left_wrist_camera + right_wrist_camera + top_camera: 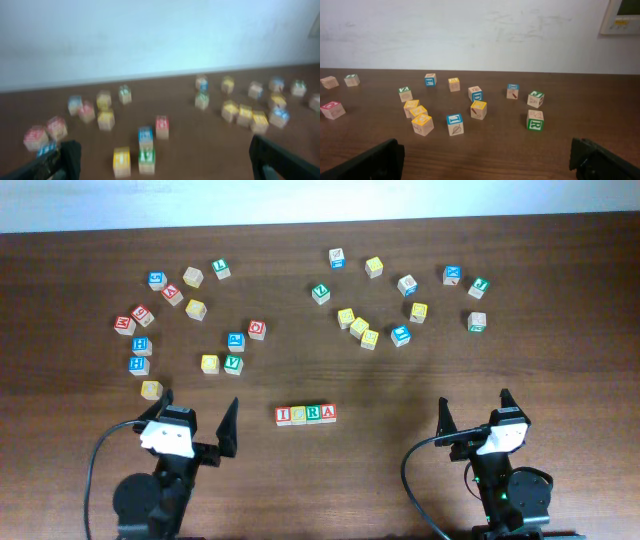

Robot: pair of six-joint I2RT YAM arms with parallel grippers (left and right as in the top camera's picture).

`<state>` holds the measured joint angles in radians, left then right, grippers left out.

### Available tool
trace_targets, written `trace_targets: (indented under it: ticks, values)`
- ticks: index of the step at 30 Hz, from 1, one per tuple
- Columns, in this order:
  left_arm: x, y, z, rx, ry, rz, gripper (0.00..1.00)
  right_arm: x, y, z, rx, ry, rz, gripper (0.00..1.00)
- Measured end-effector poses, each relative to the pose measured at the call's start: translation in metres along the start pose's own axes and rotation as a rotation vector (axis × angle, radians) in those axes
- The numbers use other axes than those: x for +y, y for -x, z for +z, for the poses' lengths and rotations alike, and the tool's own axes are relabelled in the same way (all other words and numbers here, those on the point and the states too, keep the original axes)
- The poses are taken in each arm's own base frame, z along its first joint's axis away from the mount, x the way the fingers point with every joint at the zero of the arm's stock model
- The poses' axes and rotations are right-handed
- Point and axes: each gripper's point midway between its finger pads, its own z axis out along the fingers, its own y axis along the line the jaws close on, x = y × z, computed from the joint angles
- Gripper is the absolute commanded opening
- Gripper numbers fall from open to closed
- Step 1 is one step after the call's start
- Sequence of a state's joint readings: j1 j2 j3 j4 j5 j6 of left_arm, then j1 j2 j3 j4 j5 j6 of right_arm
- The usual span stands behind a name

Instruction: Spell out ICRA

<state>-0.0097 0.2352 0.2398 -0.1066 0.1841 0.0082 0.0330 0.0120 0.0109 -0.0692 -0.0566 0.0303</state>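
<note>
Four cubes stand touching in a row at the table's front middle in the overhead view: red I (283,415), yellow C (298,415), green R (313,414) and red A (328,413). The row shows in neither wrist view. My left gripper (200,412) is open and empty, left of the row near the front edge; its view (162,160) is blurred. My right gripper (474,410) is open and empty, right of the row; its fingers frame bare table (485,160).
Several loose letter cubes lie in two scatters behind: a left group around a blue cube (236,341) and a right group around a yellow cube (359,327). A yellow cube (151,389) sits close to my left gripper. A pale wall (470,30) runs behind the table.
</note>
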Motion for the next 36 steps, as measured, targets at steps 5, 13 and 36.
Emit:
trace_targets:
  ticks: [5,13,36]
  values:
    - [0.011,-0.024,0.003,-0.106,0.041,0.017,0.99,0.000,0.000,0.000,0.000,0.000,0.000,0.98]
    - [0.038,-0.052,-0.006,-0.036,0.182,-0.029,0.99,-0.001,0.000,0.000,0.000,-0.003,0.000,0.98]
    - [0.054,-0.054,-0.009,-0.029,0.302,-0.038,0.99,-0.001,0.000,0.000,0.000,-0.003,0.000,0.98]
